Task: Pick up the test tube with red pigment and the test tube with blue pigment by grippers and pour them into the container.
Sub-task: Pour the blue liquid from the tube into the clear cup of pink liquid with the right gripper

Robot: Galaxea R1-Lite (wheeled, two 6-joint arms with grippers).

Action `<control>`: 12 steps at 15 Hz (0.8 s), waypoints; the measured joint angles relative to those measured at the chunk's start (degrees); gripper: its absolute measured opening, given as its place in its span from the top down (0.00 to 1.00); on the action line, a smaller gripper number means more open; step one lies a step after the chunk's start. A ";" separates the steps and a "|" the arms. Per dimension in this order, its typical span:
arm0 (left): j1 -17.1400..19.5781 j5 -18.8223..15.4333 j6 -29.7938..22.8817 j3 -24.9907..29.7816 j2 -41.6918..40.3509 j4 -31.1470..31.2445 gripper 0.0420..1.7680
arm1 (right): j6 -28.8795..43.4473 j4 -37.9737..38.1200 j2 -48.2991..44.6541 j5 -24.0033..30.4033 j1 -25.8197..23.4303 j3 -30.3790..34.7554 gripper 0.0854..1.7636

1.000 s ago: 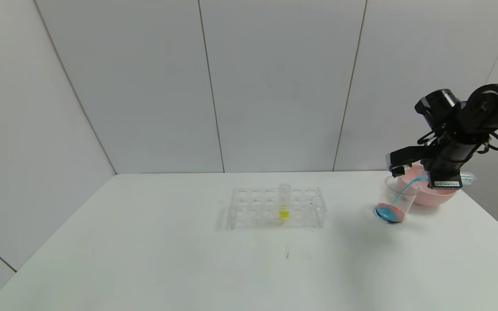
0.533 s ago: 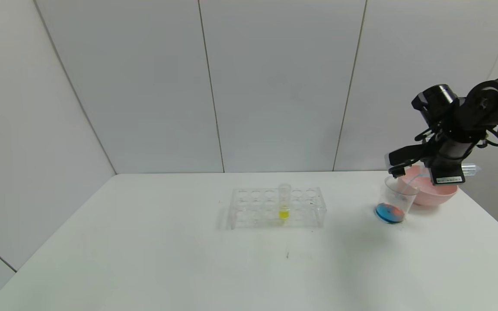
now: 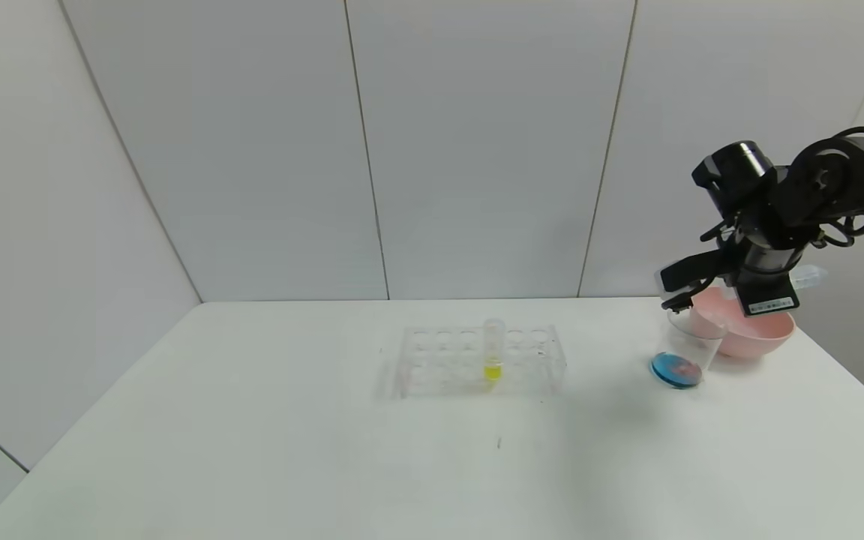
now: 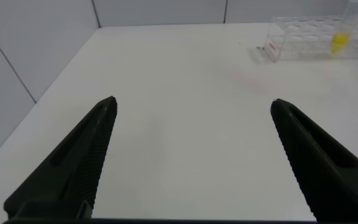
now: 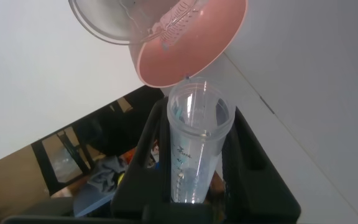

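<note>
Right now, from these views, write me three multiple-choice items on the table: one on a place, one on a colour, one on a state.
1. Where does the container stand?
A. Inside the tube rack
B. On the table beside the pink bowl
C. At the table's left edge

2. What colour is the liquid in the one tube standing in the tube rack?
A. Yellow
B. Green
C. Purple

3. What state is the tube held by the right gripper?
A. Full of blue liquid
B. Capped and upright
C. Almost empty

Answers:
1. B: the container sits on the table next to the pink bowl, blue and red liquid at its bottom.
2. A: the yellow tube is the only one in the rack.
3. C: the right wrist view shows the test tube clear, only blue traces inside.
</note>
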 joint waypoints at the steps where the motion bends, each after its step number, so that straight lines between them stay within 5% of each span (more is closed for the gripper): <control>1: 0.00 0.00 0.00 0.00 0.00 0.00 0.00 | 0.11 0.09 -0.02 0.06 0.00 0.00 0.74; 5: 0.00 0.00 0.00 0.00 0.00 -0.02 0.00 | 0.85 0.16 -0.60 4.19 -1.38 0.00 0.74; 12: 0.00 0.00 0.00 0.00 0.00 -0.02 0.00 | 18.90 -0.24 -4.96 36.67 -7.91 0.05 0.74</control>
